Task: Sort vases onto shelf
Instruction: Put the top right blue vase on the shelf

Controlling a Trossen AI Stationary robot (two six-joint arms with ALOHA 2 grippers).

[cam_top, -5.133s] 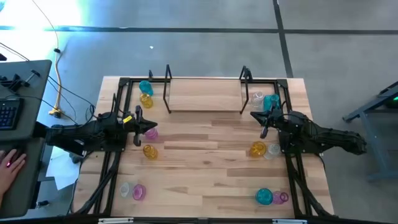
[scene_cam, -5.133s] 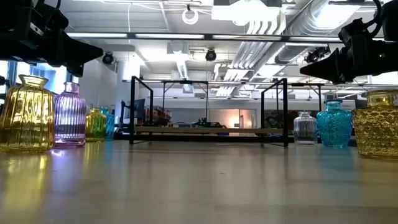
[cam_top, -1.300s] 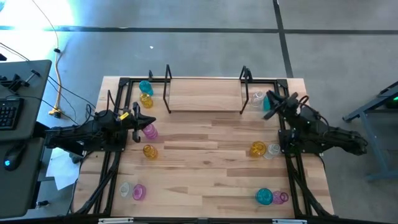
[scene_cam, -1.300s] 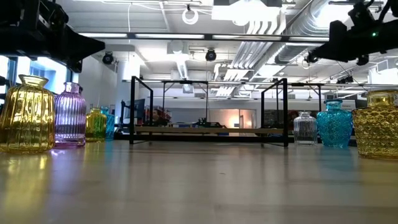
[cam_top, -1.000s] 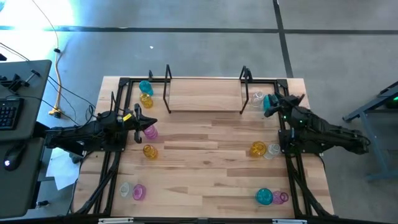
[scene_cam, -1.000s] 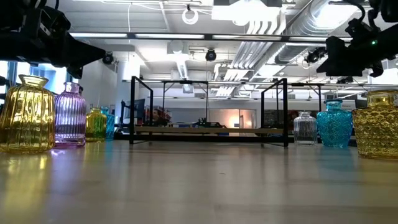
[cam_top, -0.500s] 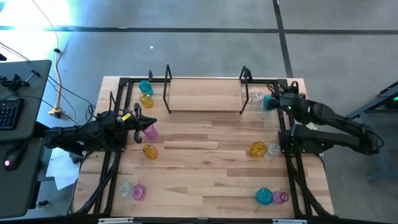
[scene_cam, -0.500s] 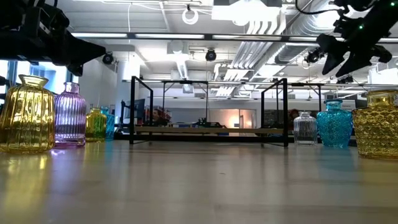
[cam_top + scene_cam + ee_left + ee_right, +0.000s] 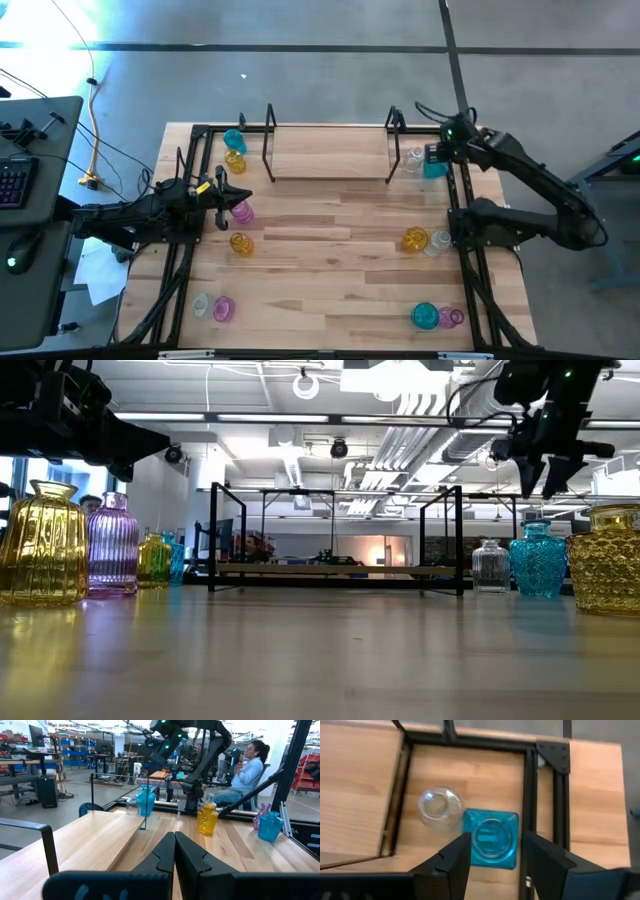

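Note:
The shelf (image 9: 330, 155), a light-wood board framed by black rods, stands at the table's far middle. Just right of it stand a clear vase (image 9: 439, 807) and a cyan vase (image 9: 490, 839), bases on the table. My right gripper (image 9: 492, 857) hovers open above the cyan vase (image 9: 537, 560), pointing steeply down, one finger over each side of it, apart from it (image 9: 545, 478). My left gripper (image 9: 222, 195) waits shut and level at the table's left, beside a pink vase (image 9: 241, 211). Other vases stand in pairs around the table.
Cyan and yellow vases (image 9: 234, 148) stand left of the shelf, a yellow one (image 9: 241, 243) at mid left, yellow and clear ones (image 9: 424, 241) at mid right, and pairs at both near corners (image 9: 213, 307) (image 9: 436, 317). Black frame rails (image 9: 468, 270) run along both sides. A person (image 9: 247, 770) sits beyond the table.
My right gripper has swung toward the table's far edge, ending over the cyan vase right of the shelf. It has tipped from nearly level to pointing steeply down. No vase has moved.

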